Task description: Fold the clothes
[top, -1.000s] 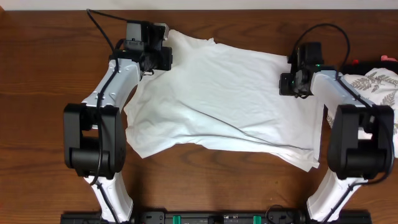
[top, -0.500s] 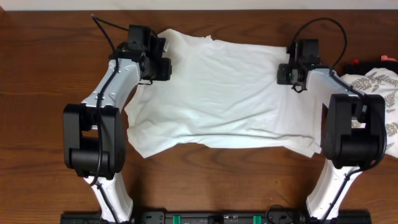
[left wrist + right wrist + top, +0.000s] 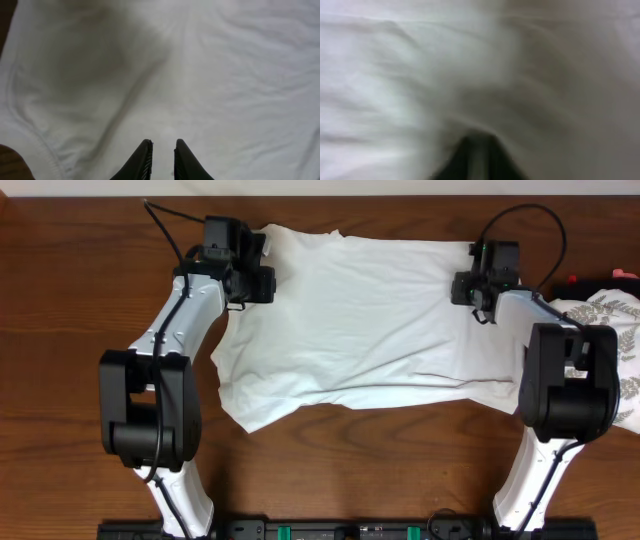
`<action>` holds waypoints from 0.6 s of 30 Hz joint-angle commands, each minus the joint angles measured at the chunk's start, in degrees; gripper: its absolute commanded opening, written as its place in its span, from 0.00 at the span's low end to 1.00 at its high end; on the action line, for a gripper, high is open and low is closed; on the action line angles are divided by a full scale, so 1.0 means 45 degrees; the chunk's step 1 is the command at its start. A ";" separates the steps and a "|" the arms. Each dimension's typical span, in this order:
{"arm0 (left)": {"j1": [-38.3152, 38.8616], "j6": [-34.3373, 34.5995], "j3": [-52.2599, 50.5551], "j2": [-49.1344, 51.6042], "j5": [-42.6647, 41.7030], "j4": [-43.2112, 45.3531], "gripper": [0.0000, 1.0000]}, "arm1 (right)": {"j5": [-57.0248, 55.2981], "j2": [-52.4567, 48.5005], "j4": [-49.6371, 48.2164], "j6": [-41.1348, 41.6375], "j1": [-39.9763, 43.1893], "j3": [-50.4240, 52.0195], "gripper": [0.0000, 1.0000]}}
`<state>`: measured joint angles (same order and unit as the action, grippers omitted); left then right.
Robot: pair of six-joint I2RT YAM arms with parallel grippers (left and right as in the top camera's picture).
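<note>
White T-shirt (image 3: 370, 320) spread wide on the table (image 3: 60, 330), between both arms.
Probably light, limp, easy to wrinkle; better to pinch at an edge or corner. Left gripper (image 3: 163, 145) just above cloth, jaws slightly apart, holding nothing; right gripper (image 3: 477, 145) too blurred to tell.

The T-shirt (image 3: 370, 320) beneath both grippers was plain white on its visible side, with grey shading only in its creases. The table (image 3: 70, 330) around it was dark reddish-brown wood with a fine grain. The left gripper (image 3: 163, 147) and the right gripper (image 3: 466, 288) were black, each carried on an arm of white links with black joint blocks, namely the left arm (image 3: 185, 320) and the right arm (image 3: 517, 305), and a black cable (image 3: 165, 230) trailed from the left one. Just outward of the right gripper lay a white cloth (image 3: 605, 315) printed with grey-green fern leaves, and close beside it was a small red object (image 3: 573, 281).
</note>
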<state>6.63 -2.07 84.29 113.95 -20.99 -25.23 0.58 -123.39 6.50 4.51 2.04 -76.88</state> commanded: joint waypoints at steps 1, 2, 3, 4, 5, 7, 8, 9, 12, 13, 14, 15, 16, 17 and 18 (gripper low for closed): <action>-0.0024 -0.0058 0.0146 -0.0393 0.0015 0.0010 0.21 | 0.0136 -0.0748 0.0685 -0.0442 0.0243 -0.0389 0.39; -0.0024 -0.0053 0.0146 -0.0393 0.0015 -0.0005 0.21 | 0.0223 -0.0748 0.1107 -0.0457 0.0228 -0.0670 0.45; -0.0015 -0.0053 0.0146 -0.0393 0.0015 -0.0034 0.21 | 0.0223 -0.0738 0.1593 -0.0457 0.0214 -0.1001 0.55; -0.0015 -0.0053 0.0146 -0.0393 0.0015 -0.0058 0.21 | 0.0223 -0.0685 0.2137 -0.0461 0.0194 -0.1350 0.73; -0.0015 -0.0053 0.0146 -0.0393 0.0015 -0.0092 0.22 | 0.0238 -0.0627 0.2671 -0.0534 0.0175 -0.1705 0.91; -0.0015 -0.0058 0.0146 -0.0393 0.0015 -0.0194 0.24 | 0.0267 -0.0355 0.4056 -0.0656 0.0112 -0.2565 0.99; -0.0015 -0.0058 0.0146 -0.0393 0.0015 -0.0257 0.25 | 0.0272 -0.0160 0.4775 -0.0651 0.0073 -0.2992 0.99; -0.0015 -0.0058 0.0146 -0.0393 0.0019 -0.0325 0.26 | 0.0272 -0.0005 0.5309 -0.0651 0.0044 -0.3303 0.99; -0.0015 -0.0063 0.0141 -0.0393 0.0019 -0.0563 0.27 | 0.0306 0.0777 0.7325 -0.0646 -0.0083 -0.4323 0.99; -0.0015 -0.0063 0.0126 -0.0389 0.0019 -0.0631 0.27 | 0.0311 0.1175 0.8034 -0.0646 -0.0151 -0.4614 0.99; -0.0015 -0.0068 0.0087 -0.0389 0.0019 -0.0656 0.27 | 0.0316 0.1467 0.8456 -0.0641 -0.0199 -0.4760 0.99; -0.0015 -0.0073 0.0029 -0.0389 0.0019 -0.0665 0.27 | 0.0316 0.1870 0.9029 -0.0631 -0.0272 -0.4915 0.99; -0.0015 -0.0097 -0.0073 -0.0369 0.0019 -0.0661 0.25 | 0.0321 0.2239 0.9520 -0.0631 -0.0340 -0.5008 0.99; -0.0015 -0.0214 -0.0194 -0.0345 0.0019 -0.0661 0.22 | 0.0311 0.2686 0.9976 -0.0636 -0.0432 -0.5056 0.99; -0.0015 -0.0321 -0.0316 -0.0291 0.0019 -0.0656 0.21 | 0.0311 0.3065 1.0336 -0.0636 -0.0525 -0.5056 0.99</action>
<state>6.63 -2.07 84.12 113.84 -20.99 -28.03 1.91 -116.09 50.94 2.28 1.15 -97.34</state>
